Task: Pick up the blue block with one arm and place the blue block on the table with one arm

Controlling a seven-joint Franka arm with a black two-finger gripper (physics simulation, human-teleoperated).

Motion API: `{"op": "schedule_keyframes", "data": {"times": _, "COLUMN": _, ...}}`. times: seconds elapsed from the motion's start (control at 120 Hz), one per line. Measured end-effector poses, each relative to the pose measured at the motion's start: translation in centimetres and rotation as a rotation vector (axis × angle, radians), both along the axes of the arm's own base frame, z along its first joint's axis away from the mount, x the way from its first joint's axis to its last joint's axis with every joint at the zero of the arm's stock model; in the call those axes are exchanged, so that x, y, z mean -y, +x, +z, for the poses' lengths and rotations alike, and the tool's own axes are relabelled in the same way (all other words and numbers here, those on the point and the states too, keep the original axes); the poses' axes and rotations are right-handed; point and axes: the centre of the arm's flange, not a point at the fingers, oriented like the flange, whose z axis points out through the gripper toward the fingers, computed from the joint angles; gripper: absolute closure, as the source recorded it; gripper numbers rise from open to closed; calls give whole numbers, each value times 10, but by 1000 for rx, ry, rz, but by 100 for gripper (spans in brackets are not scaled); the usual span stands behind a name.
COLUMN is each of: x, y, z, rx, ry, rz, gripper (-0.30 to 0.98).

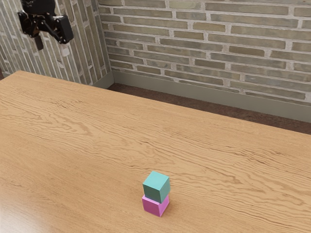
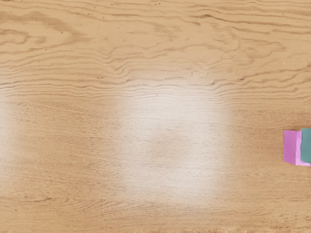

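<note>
Teal-blue block (image 1: 157, 186) rests atop pink block (image 1: 154, 206), slightly offset; the pink block sits on the wood-grain counter (image 1: 97, 145). Gripper (image 1: 52, 49) raised at the exterior view's upper left, well apart from both blocks. Jaws stand wide, nothing between them. Brick wall (image 1: 204, 43) beyond the counter. Wrist view: both blocks partly visible, bare wood grain beside them.

No lettering, label, brand, number or sign can be read — as far as I can tell, anyway.
</note>
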Motion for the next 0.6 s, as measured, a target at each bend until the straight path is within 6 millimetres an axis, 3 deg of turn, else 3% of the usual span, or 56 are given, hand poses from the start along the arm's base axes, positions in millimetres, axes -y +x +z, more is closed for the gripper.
{"op": "schedule_keyframes", "data": {"times": 0.117, "x": 35, "y": 28, "z": -30, "rx": -42, "ry": -1, "rz": -67, "gripper": 0}}
{"op": "schedule_keyframes", "data": {"times": 0.225, "x": 58, "y": 79, "z": -96, "rx": -113, "ry": 0, "rz": -106, "gripper": 0}}
{"op": "schedule_keyframes", "data": {"times": 0.317, "x": 57, "y": 101, "z": -149, "rx": -144, "ry": 1, "rz": -102, "gripper": 0}}
{"op": "schedule_keyframes", "data": {"times": 0.367, "x": 63, "y": 103, "z": -170, "rx": -157, "ry": 2, "rz": -105, "gripper": 0}}
{"op": "schedule_keyframes", "data": {"times": 0.517, "x": 110, "y": 87, "z": -220, "rx": -179, "ry": -21, "rz": -139, "gripper": 0}}
{"op": "schedule_keyframes", "data": {"times": 0.6, "x": 127, "y": 77, "z": -235, "rx": -162, "ry": -57, "rz": -131, "gripper": 0}}
